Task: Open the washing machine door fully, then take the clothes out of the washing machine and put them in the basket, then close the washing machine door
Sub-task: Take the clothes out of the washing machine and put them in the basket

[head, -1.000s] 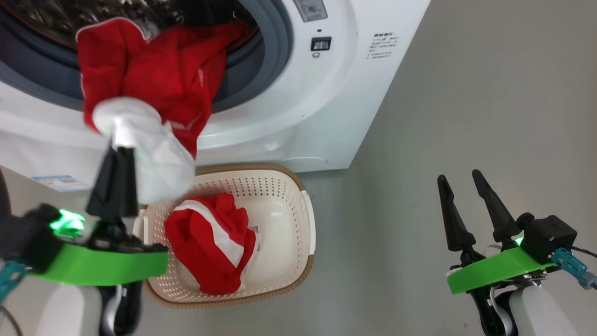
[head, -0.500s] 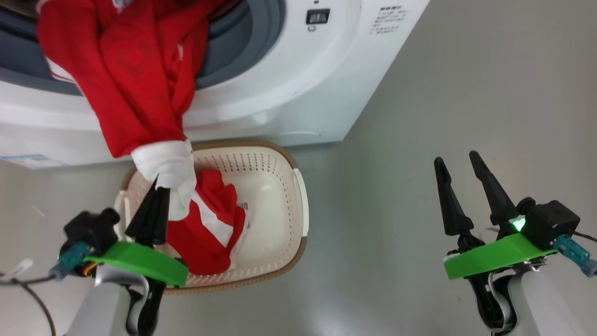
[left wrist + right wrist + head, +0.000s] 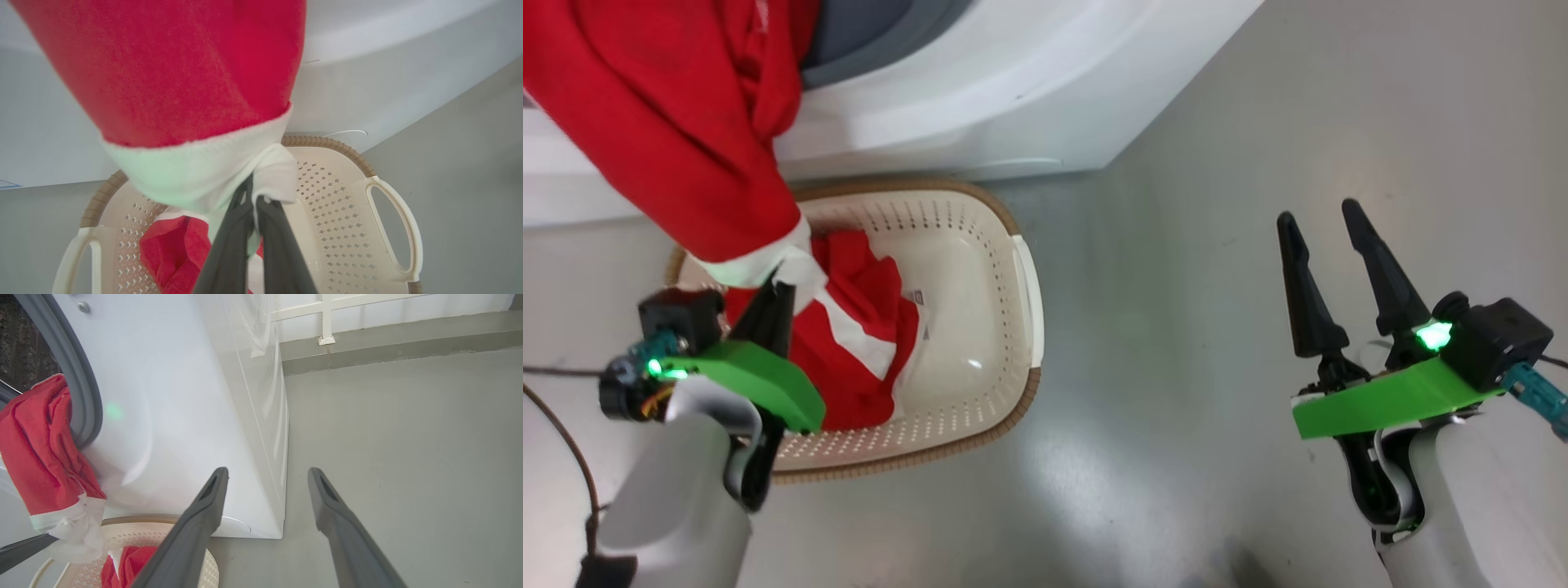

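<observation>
Head view: grey floor (image 3: 1176,367) bears the basket (image 3: 968,237); left end effector (image 3: 781,286) pinches the clothes (image 3: 686,147), right end effector (image 3: 1319,216) gapes empty

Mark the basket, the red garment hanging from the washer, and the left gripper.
basket (image 3: 968,327): head view, its bare floor.
red garment (image 3: 686,122): head view, middle of the hanging cloth.
left gripper (image 3: 778,287): head view, fingertips shut on the white cuff.

floor (image 3: 1176,367): plain grey, kinda shiny, soft light glare | wall (image 3: 408,316): white, with a white frame (image 3: 325,320) on it | grey ledge (image 3: 388,351) along the bottom
</observation>
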Available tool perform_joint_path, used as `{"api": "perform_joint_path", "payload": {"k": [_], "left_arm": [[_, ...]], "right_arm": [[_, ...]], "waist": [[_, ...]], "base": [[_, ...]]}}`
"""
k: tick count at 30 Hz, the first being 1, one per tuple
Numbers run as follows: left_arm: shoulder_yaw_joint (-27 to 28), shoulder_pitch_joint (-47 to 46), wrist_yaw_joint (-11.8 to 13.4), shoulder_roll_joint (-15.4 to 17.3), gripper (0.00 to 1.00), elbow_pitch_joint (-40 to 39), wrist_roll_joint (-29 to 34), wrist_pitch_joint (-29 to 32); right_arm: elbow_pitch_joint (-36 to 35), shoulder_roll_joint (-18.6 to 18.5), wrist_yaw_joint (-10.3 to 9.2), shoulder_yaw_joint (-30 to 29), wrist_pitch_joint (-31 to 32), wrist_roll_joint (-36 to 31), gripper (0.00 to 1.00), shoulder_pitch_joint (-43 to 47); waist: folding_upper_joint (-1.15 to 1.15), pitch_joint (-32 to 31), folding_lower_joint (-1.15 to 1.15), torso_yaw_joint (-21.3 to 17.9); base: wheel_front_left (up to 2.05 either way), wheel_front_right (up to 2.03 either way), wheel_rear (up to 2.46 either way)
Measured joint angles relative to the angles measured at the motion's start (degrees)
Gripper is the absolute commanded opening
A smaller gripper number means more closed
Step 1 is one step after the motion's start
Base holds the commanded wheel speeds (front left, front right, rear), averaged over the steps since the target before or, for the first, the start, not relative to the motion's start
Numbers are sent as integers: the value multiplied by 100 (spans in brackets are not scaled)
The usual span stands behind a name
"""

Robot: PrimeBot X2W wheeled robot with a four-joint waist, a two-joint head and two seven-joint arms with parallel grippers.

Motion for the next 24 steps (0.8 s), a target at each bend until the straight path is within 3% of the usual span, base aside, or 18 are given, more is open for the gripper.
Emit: {"api": "perform_joint_path", "payload": {"k": [7,8,10,13,14,16,24], "left_arm": [[-247,-772,0,49,0,854,-87,0],[-297,-845,0,51,5,939,-92,0],[-368,-965,0,45,28,1079,-109,0],[-438,-1085,0,48,48,1193,-147,0],[-461,-1105,0,48,76,1199,-169,0],[-495,-1140,0,46,100,1211,-240,0],[-514,-1138,0,35,100,1057,-401,1]], "right_arm": [[-44,-1,0,35,0,97,100,-226],[-44,-1,0,37,0,97,100,-251],[-43,-1,0,38,0,97,100,-305],[-33,-1,0,40,0,97,100,-313],[-30,-1,0,38,0,96,100,-314],[-23,-1,0,38,0,96,100,-316],[7,-2,0,24,0,89,100,-318]], "waist": [[0,453,0,-79],[0,491,0,-86],[0,549,0,-94],[0,584,0,-90],[0,581,0,-85],[0,569,0,-74],[0,456,0,18]], "base": [[0,0,0],[0,0,0],[0,0,0],[0,0,0],[0,0,0],[0,0,0],[0,0,0]]}}
